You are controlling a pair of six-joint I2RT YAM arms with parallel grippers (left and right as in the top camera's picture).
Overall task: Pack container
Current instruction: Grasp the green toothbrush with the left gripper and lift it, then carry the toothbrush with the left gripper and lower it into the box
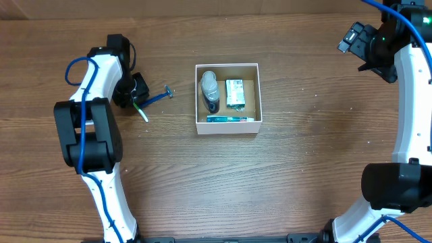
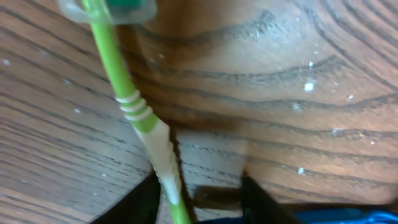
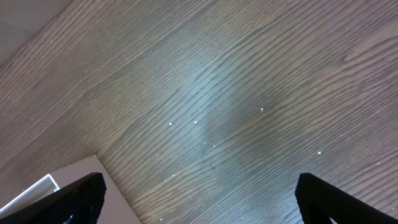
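On the desk (image 1: 304,169) left, left fingers (image 2: 140,202) narrowly straddle green toothbrush (image 2: 134,106), unclamped; right fingers (image 3: 81,199) wide, far right; container (image 1: 227,127) holds bottle (image 1: 210,90).

A white-walled container (image 1: 227,127) sits at the middle of the wooden table (image 1: 297,169). It holds 3 things: a clear bottle (image 1: 210,91) with a dark cap lying along its left wall, a small green-and-white box (image 1: 235,93) just right of the bottle, and a teal-and-white tube (image 1: 233,119) lying along the front wall.

To the left, the left gripper (image 1: 135,91) is down at the table beside 2 thin sticks, 1 blue (image 1: 156,96) and 1 green and white (image 1: 142,113). The right gripper (image 1: 354,38) is well apart at the far right corner.
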